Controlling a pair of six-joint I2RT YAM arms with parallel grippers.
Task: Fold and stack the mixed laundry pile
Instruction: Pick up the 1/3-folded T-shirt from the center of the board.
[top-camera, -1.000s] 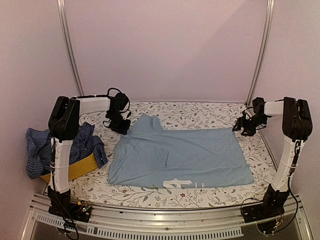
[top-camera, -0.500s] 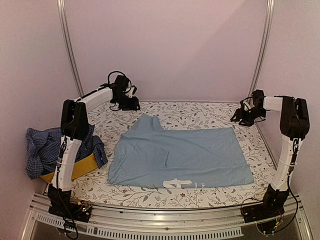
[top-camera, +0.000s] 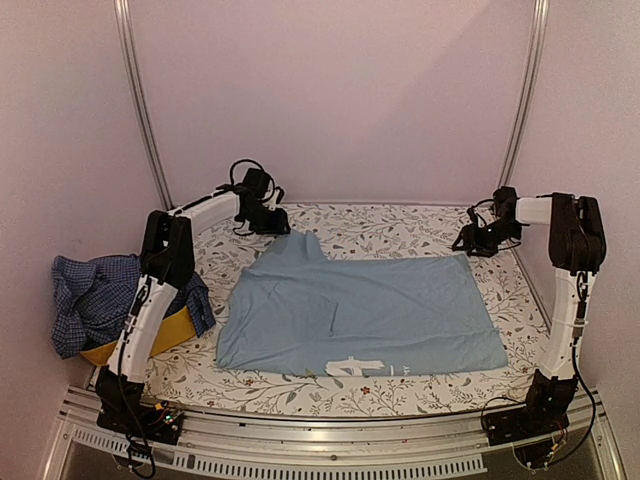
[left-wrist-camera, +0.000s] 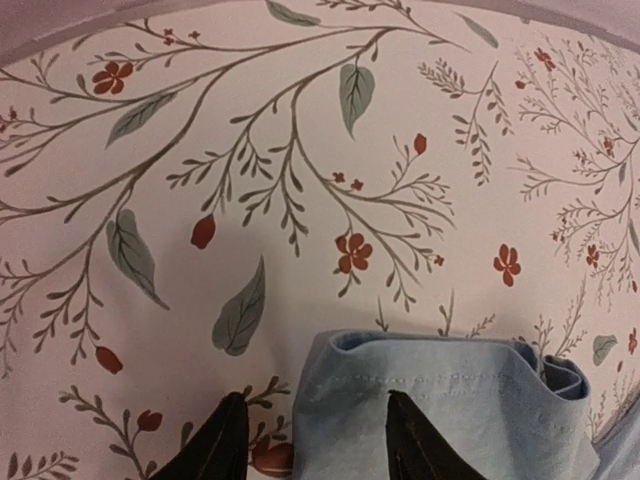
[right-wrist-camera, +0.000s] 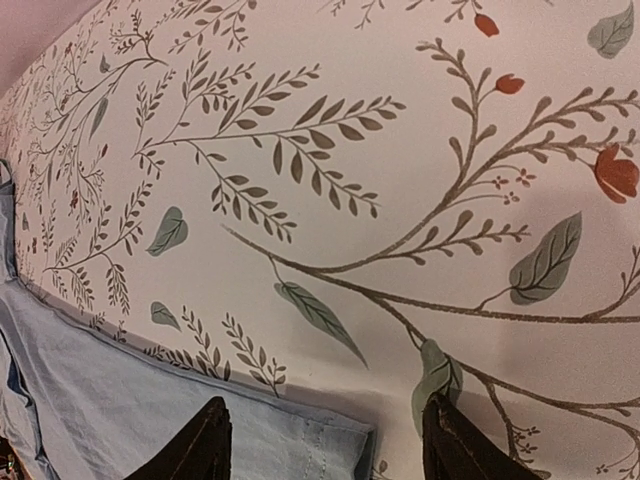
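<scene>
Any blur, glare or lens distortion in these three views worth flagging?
Top external: even pinkish light, no glare, slightly soft. Left wrist: sharp on the T-shirt hem, floral cover bowed at the edges. Right wrist: stronger wide-angle warp, no glare.

Table under a floral cover, enclosed by plain pale pink walls.

The table is spread with a white cover (top-camera: 390, 225) printed with grey-green leaves, thin brown stems and small red flowers, which are shown close up in both wrist views. It is closed in by a smooth back wall (top-camera: 330, 100), a left wall (top-camera: 50, 150) and a right wall (top-camera: 600, 100). Slim metal posts (top-camera: 140, 100) are set at the far corners. A ribbed aluminium rail (top-camera: 330, 440) is fixed along the near edge. Everything is lit softly and evenly, and only faint shadows are cast.
</scene>
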